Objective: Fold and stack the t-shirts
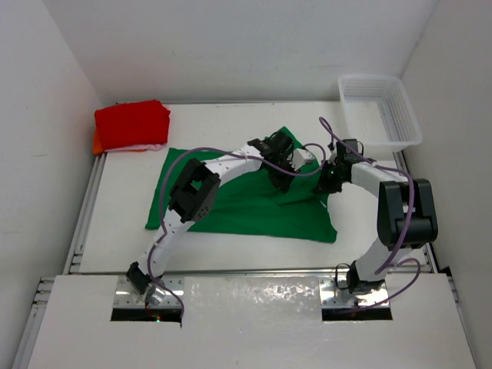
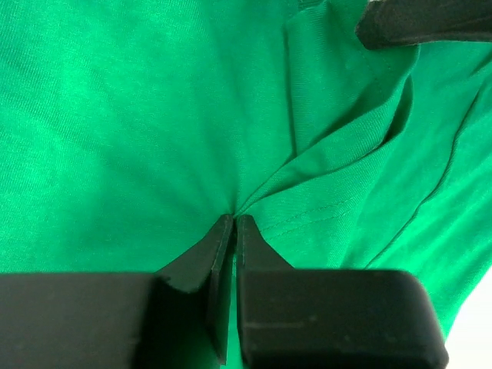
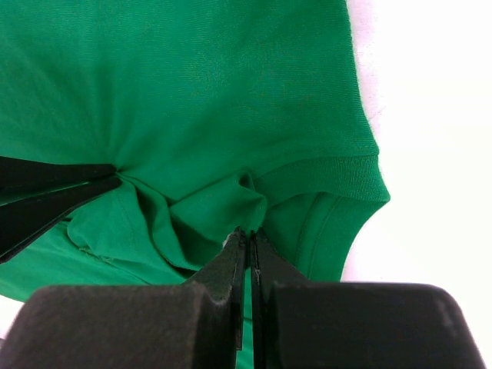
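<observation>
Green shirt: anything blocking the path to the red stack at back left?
Nothing visible. Left gripper and right gripper pinch the green shirt; only bare table separates it from the red stack.

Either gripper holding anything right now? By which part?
Both hold the green t-shirt: left gripper shut on a gathered fold beside a stitched hem, right gripper shut on a bunched fold next to the ribbed neckband.

Table: green t-shirt spread, folded shirt pile, mesh basket.
</observation>
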